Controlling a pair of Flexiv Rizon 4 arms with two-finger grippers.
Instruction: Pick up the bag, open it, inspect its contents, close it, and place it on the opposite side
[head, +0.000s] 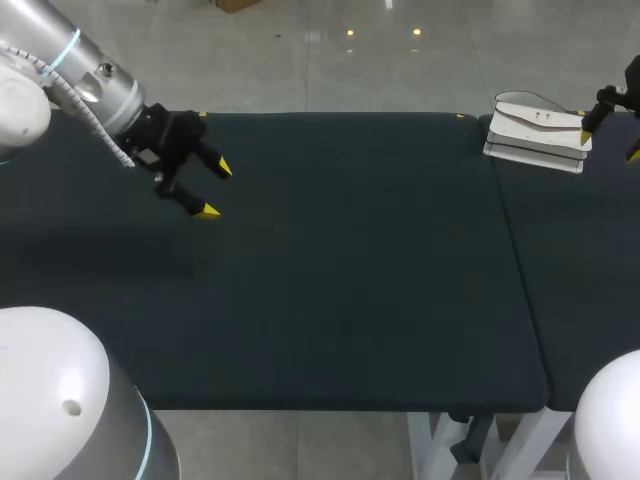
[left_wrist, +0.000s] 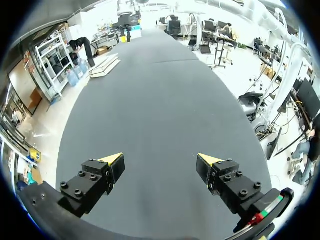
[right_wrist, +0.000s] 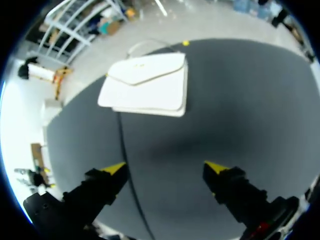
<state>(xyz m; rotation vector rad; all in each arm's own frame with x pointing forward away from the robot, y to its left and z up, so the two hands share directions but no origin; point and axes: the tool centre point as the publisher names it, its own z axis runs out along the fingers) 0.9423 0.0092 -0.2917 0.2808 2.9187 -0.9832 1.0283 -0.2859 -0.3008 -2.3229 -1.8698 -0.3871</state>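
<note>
A white flap bag (head: 537, 131) lies flat near the table's far right edge, its flap shut and its handle arching behind it. In the right wrist view the bag (right_wrist: 146, 84) lies ahead of my right gripper (right_wrist: 164, 166), which hangs open above the dark table with nothing between its fingers. Only part of that gripper (head: 610, 142) shows at the right edge of the head view, just right of the bag. My left gripper (head: 214, 189) stands open over the table's far left, far from the bag (left_wrist: 104, 65), which shows small across the table ahead of the gripper (left_wrist: 161, 159).
The table is covered in dark cloth, with a seam (head: 515, 250) running front to back beside the bag. The robot's white bases (head: 50, 390) rise at the near corners.
</note>
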